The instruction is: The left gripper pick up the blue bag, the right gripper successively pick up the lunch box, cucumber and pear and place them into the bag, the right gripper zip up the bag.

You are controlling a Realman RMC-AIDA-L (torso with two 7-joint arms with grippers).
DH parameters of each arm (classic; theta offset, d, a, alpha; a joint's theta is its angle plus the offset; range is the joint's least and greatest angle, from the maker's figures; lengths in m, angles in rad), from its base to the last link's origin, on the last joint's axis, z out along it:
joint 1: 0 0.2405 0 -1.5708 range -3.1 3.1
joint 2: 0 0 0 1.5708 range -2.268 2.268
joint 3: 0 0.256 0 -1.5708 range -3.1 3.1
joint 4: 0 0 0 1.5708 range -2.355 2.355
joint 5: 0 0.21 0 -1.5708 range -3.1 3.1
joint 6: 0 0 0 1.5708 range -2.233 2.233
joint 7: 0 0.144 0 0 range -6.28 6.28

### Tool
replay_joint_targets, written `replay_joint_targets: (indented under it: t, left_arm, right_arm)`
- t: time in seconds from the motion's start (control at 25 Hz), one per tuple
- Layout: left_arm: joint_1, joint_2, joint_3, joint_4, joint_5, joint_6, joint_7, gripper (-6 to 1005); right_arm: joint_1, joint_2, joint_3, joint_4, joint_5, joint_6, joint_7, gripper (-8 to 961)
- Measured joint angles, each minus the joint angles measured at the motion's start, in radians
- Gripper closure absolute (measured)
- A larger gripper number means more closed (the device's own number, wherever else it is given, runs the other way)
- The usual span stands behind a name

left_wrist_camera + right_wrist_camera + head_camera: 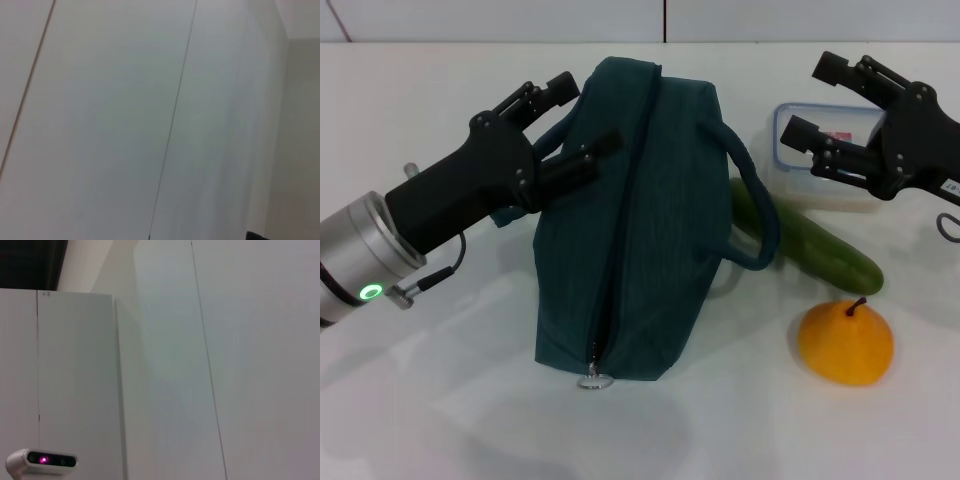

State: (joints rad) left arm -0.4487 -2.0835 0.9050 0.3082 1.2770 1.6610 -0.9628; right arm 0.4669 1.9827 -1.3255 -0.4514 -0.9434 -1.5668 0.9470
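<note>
In the head view the blue bag (630, 220) lies on the white table (440, 400) with its zipper running toward me and the silver ring pull (595, 379) at the near end. My left gripper (580, 120) is open at the bag's left side, its fingers either side of the left handle (556, 136). To the right, my right gripper (814, 102) is open just above the lunch box (798, 180). The cucumber (825, 250) lies beside the bag's right handle, partly under it. The pear (846, 343) sits upright in front of the cucumber.
Both wrist views show mostly pale wall panels. A small white device with a pink light (42, 460) appears in the right wrist view. A white wall runs behind the table.
</note>
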Motion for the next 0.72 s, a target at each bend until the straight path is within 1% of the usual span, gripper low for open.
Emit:
replay_joint_targets:
  t: [0.36,0.52,0.64,0.72]
  left_arm:
    - [0.002,0.000,0.000,0.006,0.002,-0.005,-0.002,111]
    - [0.002,0.002,0.000,0.033,0.009,-0.011,-0.044,111]
    - [0.016,0.005,-0.001,0.151,0.084,-0.046,-0.180,111]
    - [0.032,0.004,-0.003,0.264,0.161,-0.075,-0.314,111]
  right_arm:
    - [-0.001,0.004,0.002,0.000,0.000,0.001,-0.011,94]
    - [0.000,0.004,0.002,0.000,0.000,0.002,-0.012,99]
    - [-0.001,0.004,0.002,0.000,0.000,0.002,-0.012,102]
    - [-0.001,0.004,0.002,0.000,0.000,0.002,-0.012,104]
